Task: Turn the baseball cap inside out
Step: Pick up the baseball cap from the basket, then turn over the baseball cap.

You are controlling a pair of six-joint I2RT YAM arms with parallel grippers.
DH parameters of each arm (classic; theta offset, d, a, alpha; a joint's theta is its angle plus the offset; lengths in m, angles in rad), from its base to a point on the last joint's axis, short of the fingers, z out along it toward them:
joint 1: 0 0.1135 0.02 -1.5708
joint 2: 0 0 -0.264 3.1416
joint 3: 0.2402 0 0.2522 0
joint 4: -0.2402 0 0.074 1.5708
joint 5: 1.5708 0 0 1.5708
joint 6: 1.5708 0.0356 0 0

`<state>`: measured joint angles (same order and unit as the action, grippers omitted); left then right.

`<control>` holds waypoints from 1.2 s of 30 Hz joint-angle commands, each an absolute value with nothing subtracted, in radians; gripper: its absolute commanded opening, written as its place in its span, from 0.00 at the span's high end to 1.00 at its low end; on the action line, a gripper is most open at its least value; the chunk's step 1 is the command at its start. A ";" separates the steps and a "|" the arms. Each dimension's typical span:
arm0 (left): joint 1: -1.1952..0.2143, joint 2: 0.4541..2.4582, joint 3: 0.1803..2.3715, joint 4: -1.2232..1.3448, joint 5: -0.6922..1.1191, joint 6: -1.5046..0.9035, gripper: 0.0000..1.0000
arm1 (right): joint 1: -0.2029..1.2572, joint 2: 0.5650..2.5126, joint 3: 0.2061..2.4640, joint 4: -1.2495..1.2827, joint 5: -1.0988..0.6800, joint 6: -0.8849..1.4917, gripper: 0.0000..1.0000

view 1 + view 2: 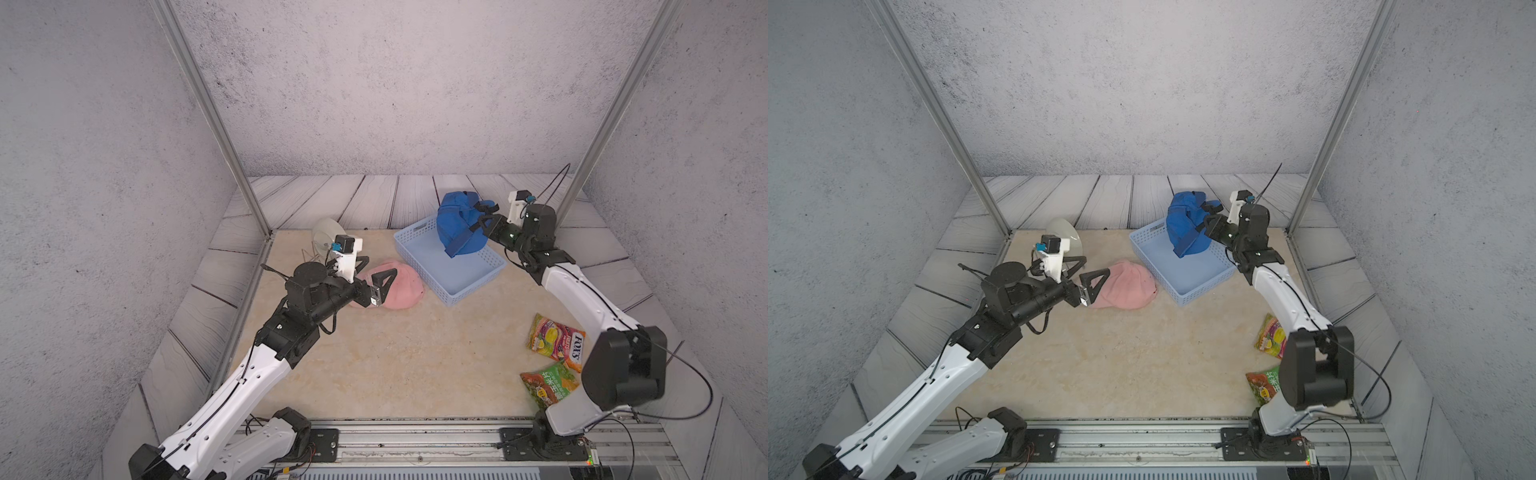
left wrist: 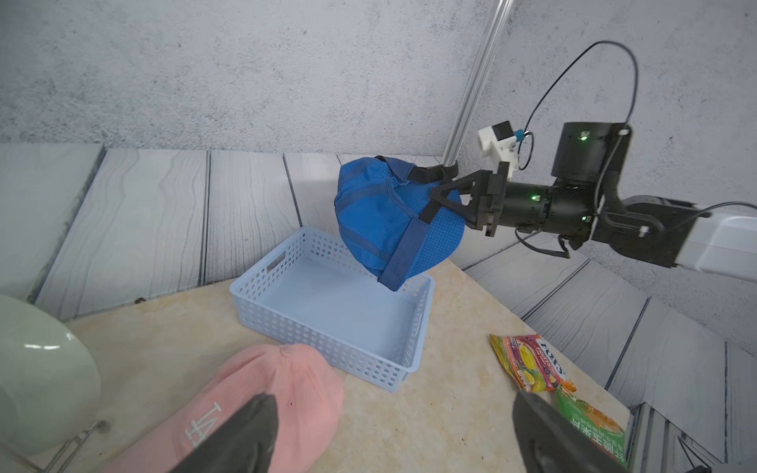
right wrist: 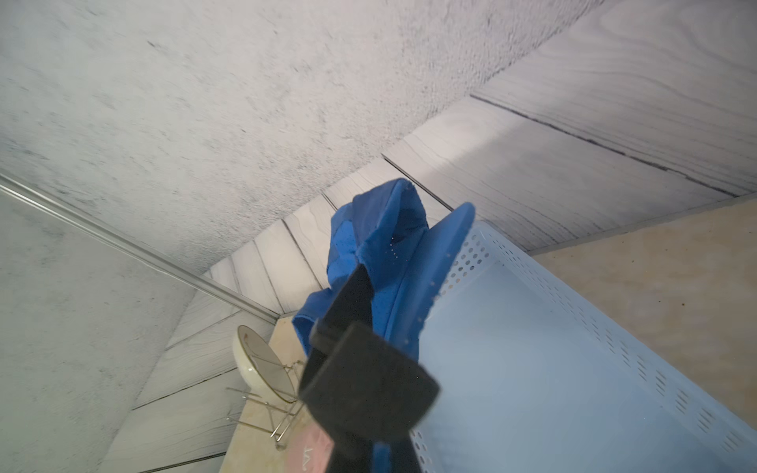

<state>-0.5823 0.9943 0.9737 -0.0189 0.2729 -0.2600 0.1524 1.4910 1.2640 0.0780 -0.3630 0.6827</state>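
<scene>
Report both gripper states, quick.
Left gripper: open, holding nothing.
Right gripper: shut on the blue cap.

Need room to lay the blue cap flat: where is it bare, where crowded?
Bare: the table middle, bordered by pink cap, basket, snack packets and front rail; also the basket floor. Crowded: back left, around plate, pink cap and left gripper.

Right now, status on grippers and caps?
Left gripper open, by pink cap. Right gripper shut on blue cap, above basket. No obstruction seen.
</scene>
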 commanded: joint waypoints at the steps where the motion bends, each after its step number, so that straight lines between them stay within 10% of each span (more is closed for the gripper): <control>1: -0.673 1.053 1.019 -0.033 0.162 -0.173 0.02 | 0.169 1.302 1.116 0.112 -0.304 0.754 0.98; 13: -0.969 1.277 1.152 0.005 -0.135 0.094 0.02 | 0.254 0.903 0.852 0.074 -0.129 1.054 0.98; 36: -1.027 1.625 1.450 -0.115 -0.208 0.308 0.11 | 0.275 0.851 0.876 0.047 -0.155 1.109 0.99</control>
